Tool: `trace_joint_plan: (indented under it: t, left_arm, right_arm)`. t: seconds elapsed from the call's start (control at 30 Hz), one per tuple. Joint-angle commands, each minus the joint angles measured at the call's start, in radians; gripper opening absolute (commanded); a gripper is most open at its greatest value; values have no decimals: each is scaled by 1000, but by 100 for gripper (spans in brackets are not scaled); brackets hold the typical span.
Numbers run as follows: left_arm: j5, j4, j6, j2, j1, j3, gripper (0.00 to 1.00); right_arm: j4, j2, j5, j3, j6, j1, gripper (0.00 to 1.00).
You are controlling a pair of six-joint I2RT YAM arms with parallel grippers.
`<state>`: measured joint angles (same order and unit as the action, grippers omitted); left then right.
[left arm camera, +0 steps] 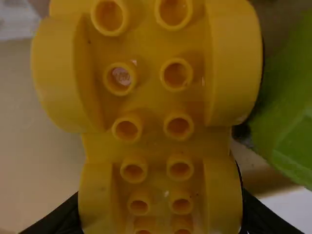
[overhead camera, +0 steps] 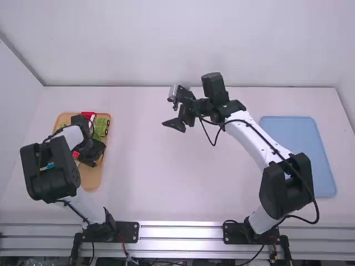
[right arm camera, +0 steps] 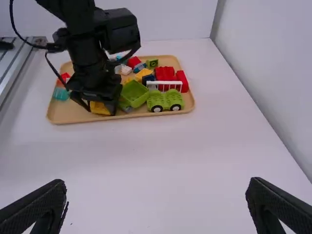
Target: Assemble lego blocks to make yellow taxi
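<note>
Gripping the yellow base (left arm camera: 158,109) at the tray (overhead camera: 90,180).
The left gripper (overhead camera: 96,159) has its fingers on either side; the right gripper (overhead camera: 172,113) hangs spread wide over the table (overhead camera: 166,183).

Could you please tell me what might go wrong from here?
The left gripper has the yellow car base near one end, so it may tilt or slip when lifted. A green block sits close beside the base and could get nudged or dragged across the tray.
</note>
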<state>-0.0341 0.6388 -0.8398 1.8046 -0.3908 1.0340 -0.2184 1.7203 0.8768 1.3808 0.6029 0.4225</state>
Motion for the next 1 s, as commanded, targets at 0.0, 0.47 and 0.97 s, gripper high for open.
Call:
trace_joint_plan:
  t: [0.0,0.47,0.97]
  left_arm:
    - [-8,60,140,-4,-3,78,10]
    - [263,67,750,-179,216,122,10]
    - [329,91,1154,-143,632,122,11]
  right_arm:
    - [4,5,16,32,-1,-21,99]
    - [-130,-79,63,32,32,-131,98]
    - [-706,-184,404,32,637,-313,98]
